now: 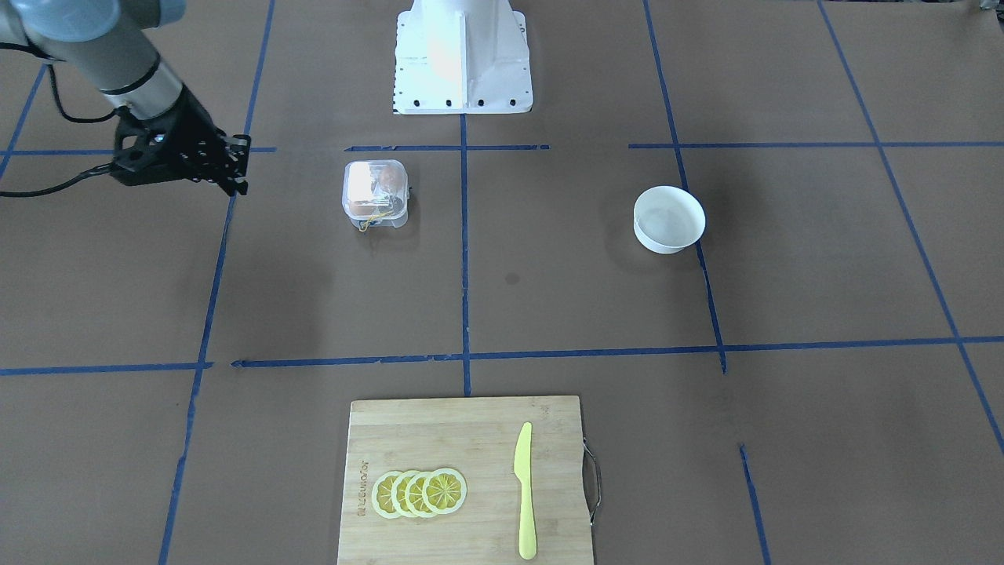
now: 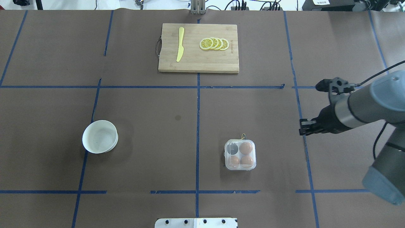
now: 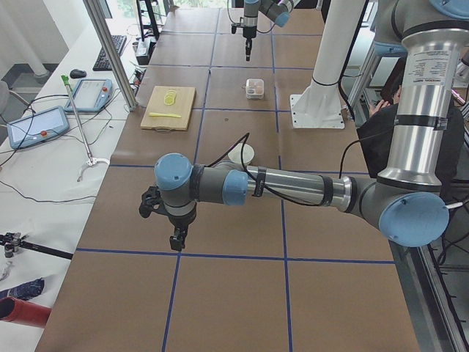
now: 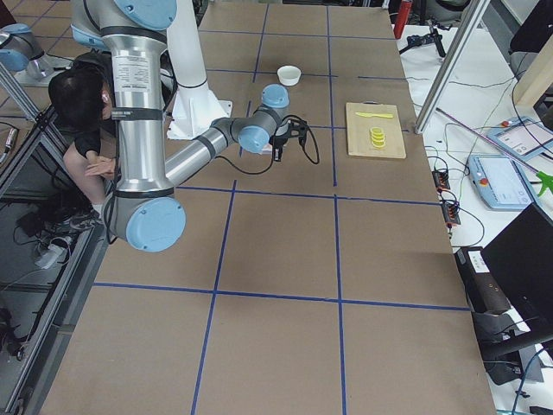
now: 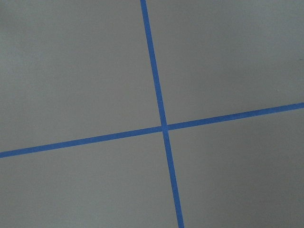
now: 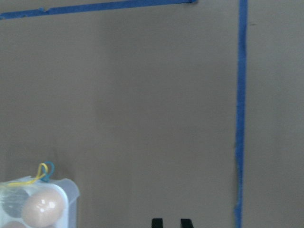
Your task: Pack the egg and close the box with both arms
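Observation:
The clear box (image 2: 240, 154) stands right of the table's centre line with its lid down. It holds three tan-brown eggs (image 2: 246, 148) and has one dark cell. Its yellow string (image 6: 33, 178) sticks out at the far side. The box also shows in the front view (image 1: 375, 195) and in the corner of the right wrist view (image 6: 40, 204). My right gripper (image 2: 302, 127) hovers to the right of the box, apart from it and empty, with its fingertips (image 6: 156, 222) close together. My left gripper (image 3: 176, 238) shows only in the left side view, far from the box, and I cannot tell its state.
A white bowl (image 2: 100, 136) stands on the table's left half. A wooden cutting board (image 2: 198, 63) at the far edge carries lemon slices (image 2: 214, 44) and a yellow knife (image 2: 180, 44). The white robot base (image 1: 463, 59) stands on the near side of the box. Blue tape lines cross the brown table.

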You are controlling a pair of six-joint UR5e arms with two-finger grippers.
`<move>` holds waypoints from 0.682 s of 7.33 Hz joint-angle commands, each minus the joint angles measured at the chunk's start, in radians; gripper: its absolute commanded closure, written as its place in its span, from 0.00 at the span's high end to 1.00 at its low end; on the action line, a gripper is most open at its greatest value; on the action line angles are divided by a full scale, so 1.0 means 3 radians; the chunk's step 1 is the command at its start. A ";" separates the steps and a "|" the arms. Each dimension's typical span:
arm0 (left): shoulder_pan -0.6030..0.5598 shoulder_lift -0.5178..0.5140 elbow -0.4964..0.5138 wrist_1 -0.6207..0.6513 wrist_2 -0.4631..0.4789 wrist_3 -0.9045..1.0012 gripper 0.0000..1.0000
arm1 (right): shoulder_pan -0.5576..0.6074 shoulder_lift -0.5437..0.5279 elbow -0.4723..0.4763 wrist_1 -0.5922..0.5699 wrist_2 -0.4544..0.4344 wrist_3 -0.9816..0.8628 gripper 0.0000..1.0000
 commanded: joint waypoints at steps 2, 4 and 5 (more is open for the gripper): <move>-0.0009 0.0202 -0.0034 -0.0014 -0.0040 0.0018 1.00 | 0.1276 -0.0500 -0.0503 -0.0061 0.0444 -0.1763 0.35; -0.0008 0.0278 -0.0044 0.0011 -0.0030 0.0003 1.00 | 0.1870 -0.0511 -0.0873 -0.0325 0.0440 -0.2643 0.37; -0.0014 0.0430 -0.0105 -0.0009 -0.0035 0.0018 1.00 | 0.2070 -0.0506 -0.0981 -0.0479 0.0399 -0.2967 0.39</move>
